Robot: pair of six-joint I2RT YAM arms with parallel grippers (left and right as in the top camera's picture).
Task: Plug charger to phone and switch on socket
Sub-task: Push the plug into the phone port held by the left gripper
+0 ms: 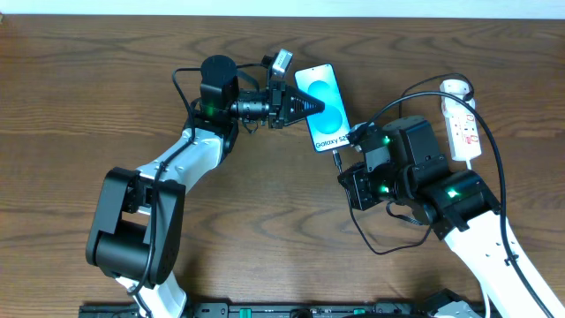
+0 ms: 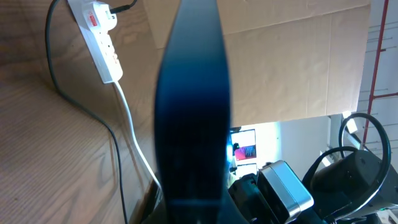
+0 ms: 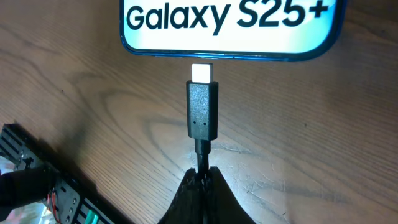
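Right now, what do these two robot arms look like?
The left arm and right arm have white links, chunky black joints and looping black cables. Green lights glow on the right one. The left gripper and right gripper taper to black fingers.

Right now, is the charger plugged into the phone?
Not seated: the charger shows its metal tip bare at the bottom edge of the phone; the right hand pinches its cable.

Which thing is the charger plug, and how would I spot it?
Start at the bright blue phone. At its short edge below the "Galaxy" lettering sits a small black plug on a thin cable pinched by the right gripper. Unlike the pointed black fingers behind it, it is a slim block with a bright metal tip.
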